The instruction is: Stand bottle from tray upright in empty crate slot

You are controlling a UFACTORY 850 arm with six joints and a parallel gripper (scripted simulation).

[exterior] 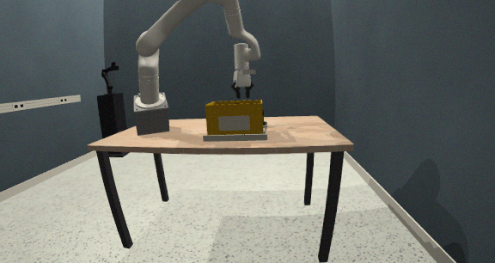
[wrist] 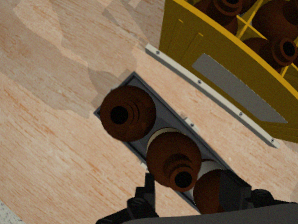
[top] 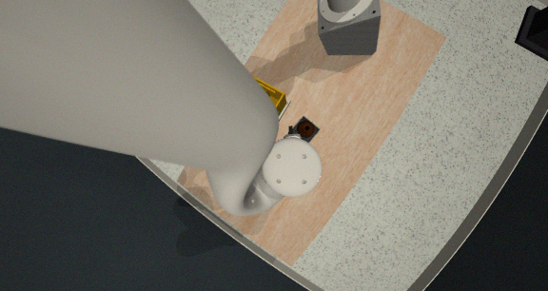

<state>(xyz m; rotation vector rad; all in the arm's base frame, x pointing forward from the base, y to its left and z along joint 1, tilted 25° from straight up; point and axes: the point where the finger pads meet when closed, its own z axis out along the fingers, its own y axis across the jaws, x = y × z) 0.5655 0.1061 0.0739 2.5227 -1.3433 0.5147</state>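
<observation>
In the wrist view a dark grey tray lies on the wooden table with three brown bottles standing in a row. The first bottle is at the far end, the middle bottle is below my fingers, and the third bottle is partly hidden by a finger. My gripper is open and empty. It hangs well above the tray, centred roughly over the middle bottle. The yellow crate stands beside the tray and holds several brown bottles. Its empty slot does not show.
The crate rests on a flat grey base. The robot's grey pedestal stands at the table's left end. My arm hides most of the crate and tray in the top view. The table edge runs well away from the tray.
</observation>
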